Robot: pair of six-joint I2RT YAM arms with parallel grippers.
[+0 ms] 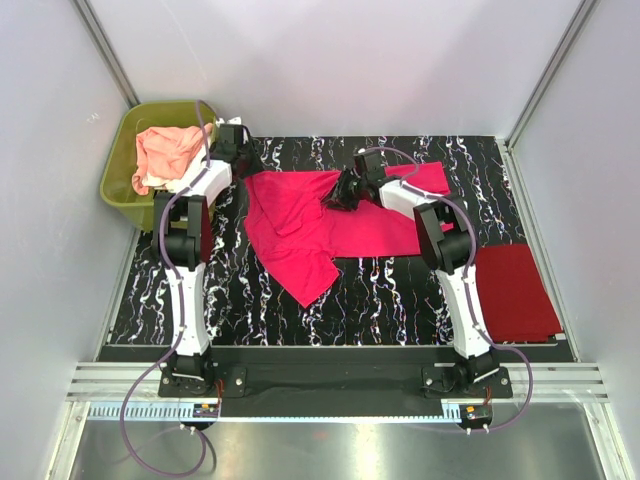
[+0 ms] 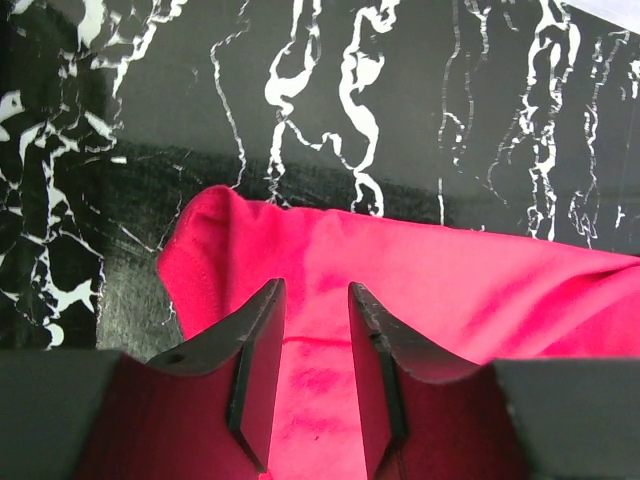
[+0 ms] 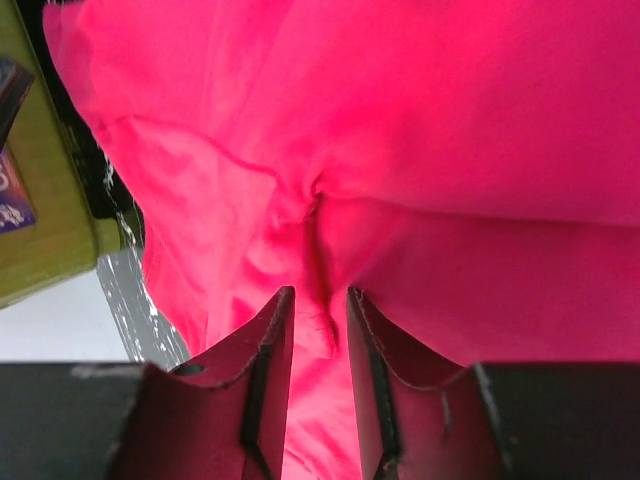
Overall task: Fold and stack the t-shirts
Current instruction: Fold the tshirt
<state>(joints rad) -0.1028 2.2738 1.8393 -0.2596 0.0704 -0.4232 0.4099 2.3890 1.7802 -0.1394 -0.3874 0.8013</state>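
Hot pink shirt (image 1: 300, 235) (image 2: 450, 290) (image 3: 450, 130) lies partly spread at the centre of the black marbled table (image 1: 400, 290). The left gripper (image 1: 245, 170) (image 2: 315, 290) straddles the shirt's far left corner with its jaws narrowly apart and cloth in the gap; whether it pinches cannot be told. The right gripper (image 1: 330, 200) (image 3: 318, 295) is part open around a puckered crease at mid-shirt. A folded dark red shirt (image 1: 515, 290) lies near right. The peach-pink shirt (image 1: 168, 148) sits in the olive-green tub (image 1: 120, 150), far left.

A spread t-shirt (image 1: 300, 225) lies mid-table (image 1: 390, 285), with a folded t-shirt (image 1: 515, 290) at its 4 o'clock. At 10 o'clock, beside the table's corner, a tub (image 1: 118, 175) holds crumpled t-shirts (image 1: 165, 150).
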